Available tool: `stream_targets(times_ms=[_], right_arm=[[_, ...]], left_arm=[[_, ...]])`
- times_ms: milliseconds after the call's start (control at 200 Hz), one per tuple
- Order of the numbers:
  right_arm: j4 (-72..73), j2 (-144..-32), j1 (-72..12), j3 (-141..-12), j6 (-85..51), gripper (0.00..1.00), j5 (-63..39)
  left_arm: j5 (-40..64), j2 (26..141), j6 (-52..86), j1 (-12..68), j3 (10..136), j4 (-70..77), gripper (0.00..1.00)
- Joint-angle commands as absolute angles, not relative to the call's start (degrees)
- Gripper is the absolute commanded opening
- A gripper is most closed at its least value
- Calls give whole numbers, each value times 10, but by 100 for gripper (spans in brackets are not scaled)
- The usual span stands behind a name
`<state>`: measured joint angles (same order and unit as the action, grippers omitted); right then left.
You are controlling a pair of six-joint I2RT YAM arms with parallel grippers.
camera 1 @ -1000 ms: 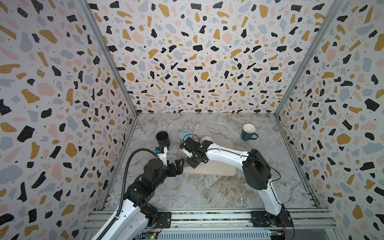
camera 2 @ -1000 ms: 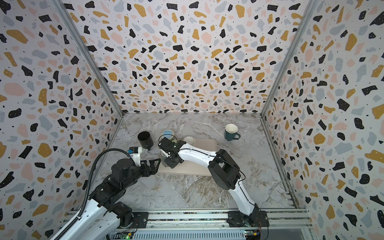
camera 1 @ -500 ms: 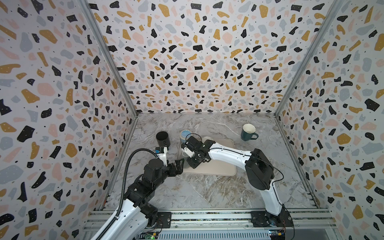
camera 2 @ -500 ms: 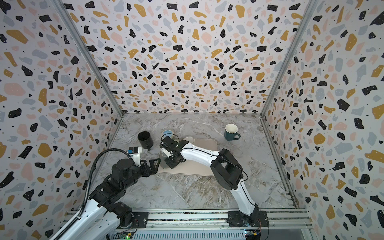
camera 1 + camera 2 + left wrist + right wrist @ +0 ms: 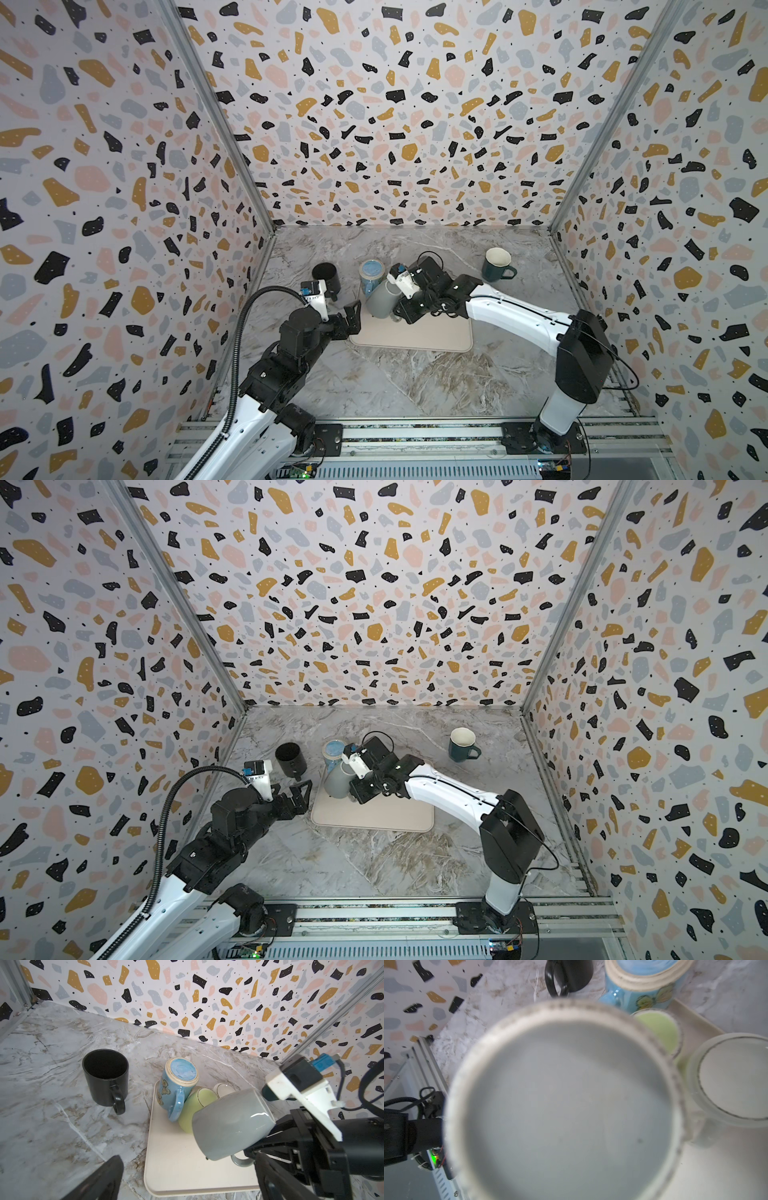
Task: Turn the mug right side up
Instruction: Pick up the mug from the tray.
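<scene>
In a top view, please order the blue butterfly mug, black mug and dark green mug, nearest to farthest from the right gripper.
1. Blue butterfly mug, upside down, just beside the right gripper.
2. Black mug, farther left, near the left wall.
3. Dark green mug, alone at back right.

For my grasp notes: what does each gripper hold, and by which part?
The right gripper holds the grey mug, apparently by its handle; left gripper open, empty.
</scene>
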<state>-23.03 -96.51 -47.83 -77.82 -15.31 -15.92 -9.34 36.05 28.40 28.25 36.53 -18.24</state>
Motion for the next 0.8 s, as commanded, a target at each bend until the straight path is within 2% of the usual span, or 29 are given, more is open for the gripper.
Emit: stream_targets(times_ms=[0,245,566,796], right_arm=[[-141,-904,-450,-739,-181,0,-208],[-75,-824,-385,-654,-198,0,-239],[19,-750,-325,-541,-240,0,-265],[57,-721,-295,-500,-265,0,-287]], left_arm=[[-95,388,273,284,375,-148,100],[-56,456,285,283,398,-102,100],[76,548,343,284,393,-8,100],[103,602,333,285,417,-1,100]])
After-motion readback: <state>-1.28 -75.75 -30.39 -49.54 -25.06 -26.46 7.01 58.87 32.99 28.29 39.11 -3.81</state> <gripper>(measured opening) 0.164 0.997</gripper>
